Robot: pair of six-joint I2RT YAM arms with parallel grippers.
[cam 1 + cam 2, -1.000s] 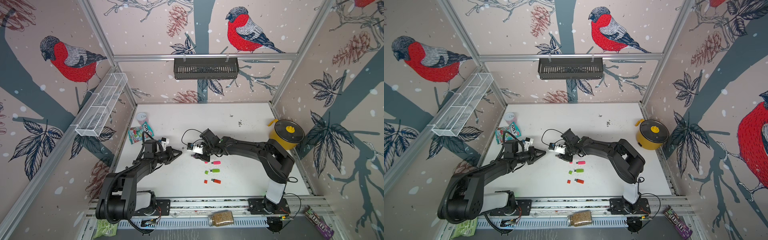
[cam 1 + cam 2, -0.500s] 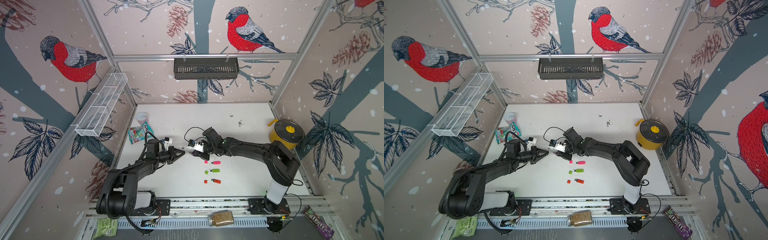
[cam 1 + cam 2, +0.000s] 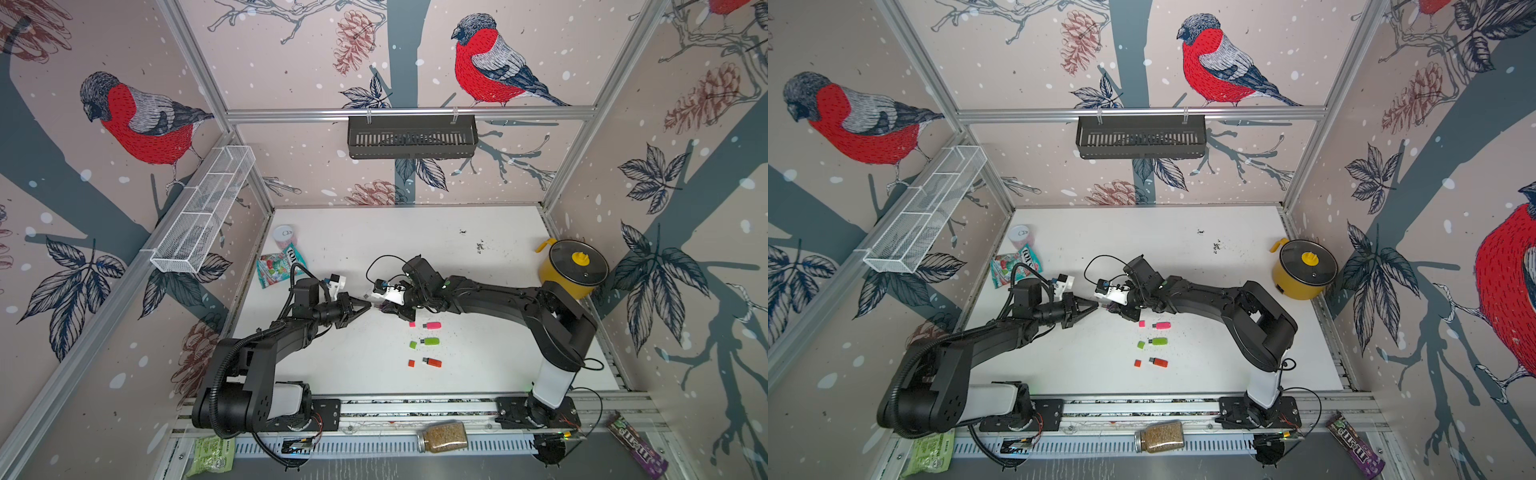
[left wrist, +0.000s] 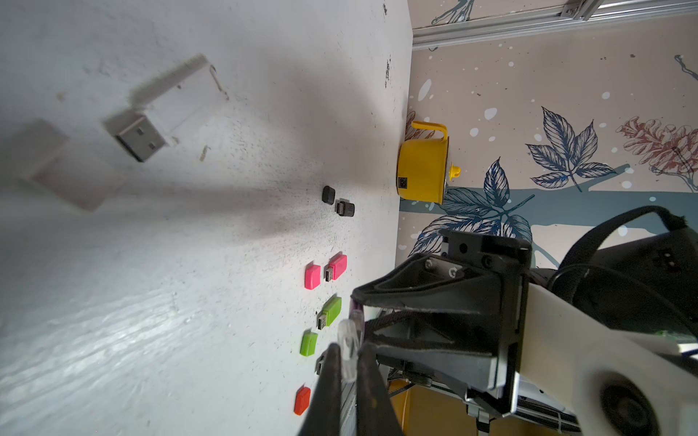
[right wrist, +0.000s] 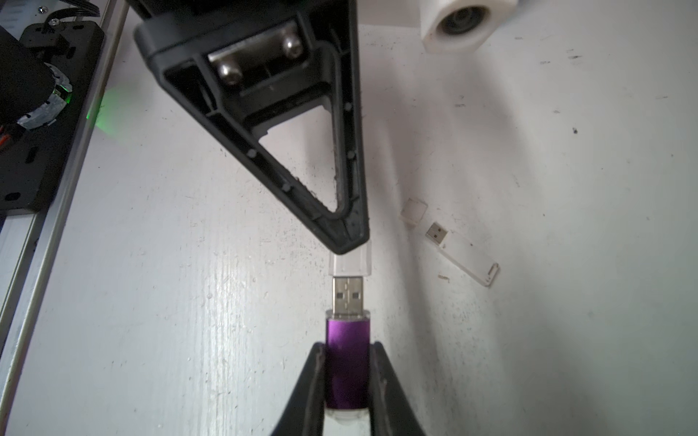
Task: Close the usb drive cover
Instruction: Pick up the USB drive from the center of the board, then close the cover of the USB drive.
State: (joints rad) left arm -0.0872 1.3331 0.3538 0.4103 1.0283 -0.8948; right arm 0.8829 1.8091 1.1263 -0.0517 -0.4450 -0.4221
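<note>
Currently the purple usb drive (image 5: 347,362) is sitting clamped between the fingers of the right end effector (image 5: 347,353). Its metal plug (image 5: 348,294) is pointing out past the fingertips, clear above the bench (image 5: 151,302). The clear cover (image 5: 350,260) is hanging just beyond the plug tip with its mouth facing the plug. A thin gap is showing between them in the right wrist view, so the cover is not yet seated. The left end effector (image 4: 348,353) is pinching that cover, jaws drawn together on it, with part of the cover protruding past the fingertips.

Hazards I am watching for:
1. Misalignment. The cover is looking only slightly wider than the plug, so I am judging that a small sideways or angular offset could catch its rim and jam it.
2. Slip. The cover is smooth and is being held along a short length only, so push force could drive it back between the fingers.
3. Pivot. The drive body is being gripped on two narrow faces, so an off-axis push could rotate it.

In both top views the two end effectors are meeting tip to tip near the pink drive (image 3: 432,325). A white usb drive (image 5: 462,251) is lying uncapped on the bench, apart from the work.
</note>
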